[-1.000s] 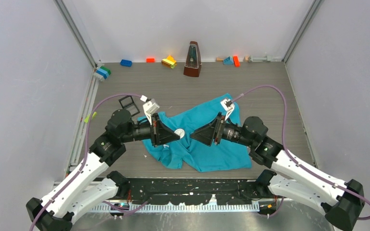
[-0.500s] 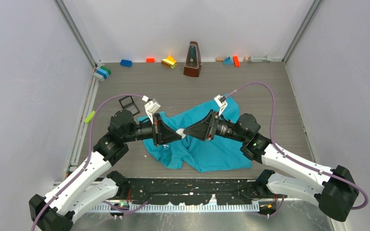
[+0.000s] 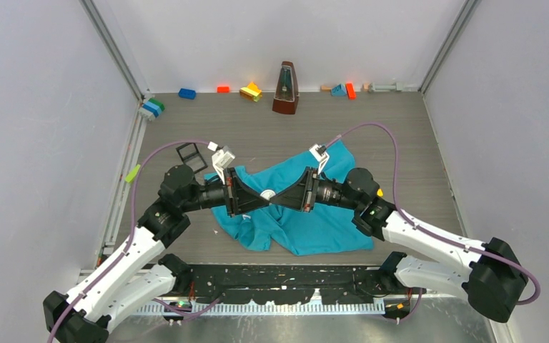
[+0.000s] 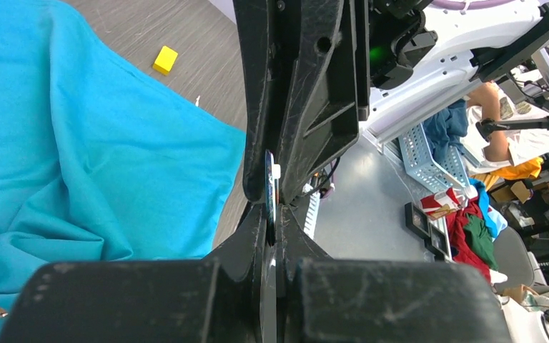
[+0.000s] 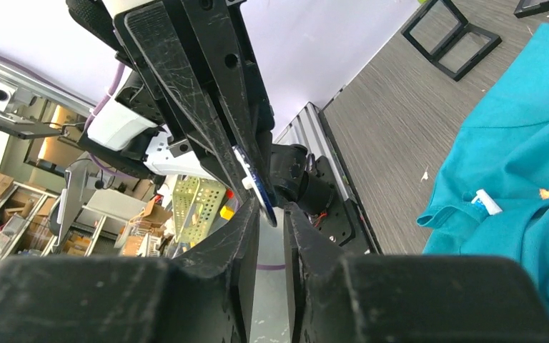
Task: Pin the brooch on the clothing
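The clothing is a teal T-shirt lying crumpled on the table, also seen in the left wrist view and the right wrist view. Above it the two grippers meet tip to tip. The brooch is a small round white disc. My left gripper is shut on it, and it shows edge-on at the tips. My right gripper has its jaws narrowly apart around the brooch's far edge, with a gap still visible beside one finger.
A brown metronome stands at the back wall among blue, orange and yellow bricks. A black square frame lies left of the shirt. A yellow block sits on the table beyond the shirt.
The right gripper has moved left to meet the left gripper and its jaws have narrowed around the brooch. The left gripper has stayed in place, still shut on the brooch.
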`<state>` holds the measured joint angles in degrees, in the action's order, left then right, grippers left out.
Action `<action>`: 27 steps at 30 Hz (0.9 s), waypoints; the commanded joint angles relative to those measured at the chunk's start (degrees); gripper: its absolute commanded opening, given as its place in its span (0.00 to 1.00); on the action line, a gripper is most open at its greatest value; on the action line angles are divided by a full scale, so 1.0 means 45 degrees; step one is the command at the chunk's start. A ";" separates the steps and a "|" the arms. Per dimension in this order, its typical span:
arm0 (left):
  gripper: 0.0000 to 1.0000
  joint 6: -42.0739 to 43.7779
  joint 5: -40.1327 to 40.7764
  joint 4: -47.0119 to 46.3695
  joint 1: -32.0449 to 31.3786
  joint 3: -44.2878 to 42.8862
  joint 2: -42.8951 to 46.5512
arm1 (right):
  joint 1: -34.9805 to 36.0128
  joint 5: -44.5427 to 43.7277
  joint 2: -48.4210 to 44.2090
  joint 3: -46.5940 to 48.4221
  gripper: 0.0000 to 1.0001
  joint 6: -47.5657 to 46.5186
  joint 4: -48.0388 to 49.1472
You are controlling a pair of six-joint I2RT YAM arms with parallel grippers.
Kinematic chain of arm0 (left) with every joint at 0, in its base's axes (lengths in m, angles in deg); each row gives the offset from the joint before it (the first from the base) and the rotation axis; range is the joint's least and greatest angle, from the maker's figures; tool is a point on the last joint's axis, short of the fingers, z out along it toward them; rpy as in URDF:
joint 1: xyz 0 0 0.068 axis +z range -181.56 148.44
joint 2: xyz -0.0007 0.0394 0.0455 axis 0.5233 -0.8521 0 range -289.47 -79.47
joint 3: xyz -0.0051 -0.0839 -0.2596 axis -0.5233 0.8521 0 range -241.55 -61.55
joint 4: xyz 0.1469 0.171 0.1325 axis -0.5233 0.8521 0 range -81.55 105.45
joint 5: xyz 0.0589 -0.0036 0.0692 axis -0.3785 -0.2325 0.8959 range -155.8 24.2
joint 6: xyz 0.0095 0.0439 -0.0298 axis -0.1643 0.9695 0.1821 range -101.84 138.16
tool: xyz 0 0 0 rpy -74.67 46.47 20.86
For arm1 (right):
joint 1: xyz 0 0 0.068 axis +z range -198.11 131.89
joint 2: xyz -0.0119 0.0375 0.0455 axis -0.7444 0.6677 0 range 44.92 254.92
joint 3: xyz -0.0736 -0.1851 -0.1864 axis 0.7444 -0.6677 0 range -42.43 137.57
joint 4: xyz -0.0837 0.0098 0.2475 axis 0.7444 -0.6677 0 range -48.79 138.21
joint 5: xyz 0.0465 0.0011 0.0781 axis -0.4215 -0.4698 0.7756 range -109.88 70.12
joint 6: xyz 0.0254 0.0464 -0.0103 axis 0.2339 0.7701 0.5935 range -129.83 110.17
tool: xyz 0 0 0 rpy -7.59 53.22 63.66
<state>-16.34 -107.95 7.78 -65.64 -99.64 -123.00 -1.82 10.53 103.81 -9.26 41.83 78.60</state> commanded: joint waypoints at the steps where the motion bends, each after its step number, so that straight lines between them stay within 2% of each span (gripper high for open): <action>1: 0.01 -0.0153 -0.0118 -0.0848 0.0076 0.0035 0.0202 | 0.0028 0.0467 0.0034 0.0467 0.23 -0.0049 0.1077; 5: 0.02 -0.0238 -0.0320 -0.0869 0.0087 0.0006 0.0058 | 0.0030 0.0432 0.0013 0.0440 0.08 -0.0135 0.1120; 6: 0.07 -0.0257 -0.0422 -0.0853 0.0088 -0.0008 0.0014 | 0.0028 0.0390 -0.0014 0.0427 0.03 -0.0152 0.1148; 7: 0.15 -0.0272 -0.0504 -0.0773 0.0081 -0.0047 -0.0028 | 0.0028 0.0351 -0.0078 0.0405 0.02 -0.0171 0.1174; 10: 0.55 0.0097 -0.0484 0.0029 0.0087 -0.0451 -0.0056 | 0.0001 0.0078 -0.0335 0.0469 0.01 -0.0397 0.0727; 12: 0.76 0.1184 -0.0173 0.1460 0.0079 -0.1045 0.0059 | -0.0032 -0.0113 -0.0607 0.0741 0.01 -0.0998 -0.0511; 16: 0.93 0.2746 0.0694 0.3370 0.0110 -0.1897 0.0504 | -0.0157 -0.0029 -0.1144 0.1362 0.00 -0.2535 -0.3610; 18: 0.96 0.3233 0.0213 0.3858 0.0095 -0.2162 0.0450 | -0.0205 0.0562 -0.1277 0.1682 0.00 -0.3006 -0.5079; 23: 0.97 0.4010 -0.1539 0.5414 0.0105 -0.2795 -0.0667 | -0.0226 0.2620 -0.1117 0.2401 0.01 -0.3523 -0.6511; 25: 0.93 0.3780 -0.2386 0.5119 0.0097 -0.2629 -0.0956 | -0.0226 0.3147 -0.0900 0.2647 0.01 -0.3671 -0.7082; 27: 0.85 0.3221 -0.3300 0.4370 0.0106 -0.2343 -0.1266 | -0.0226 0.3479 -0.0675 0.2822 0.01 -0.3763 -0.7349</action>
<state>-1.26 -113.80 27.89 -65.42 -110.76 -126.08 -2.74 19.25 99.59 -0.32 27.93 50.91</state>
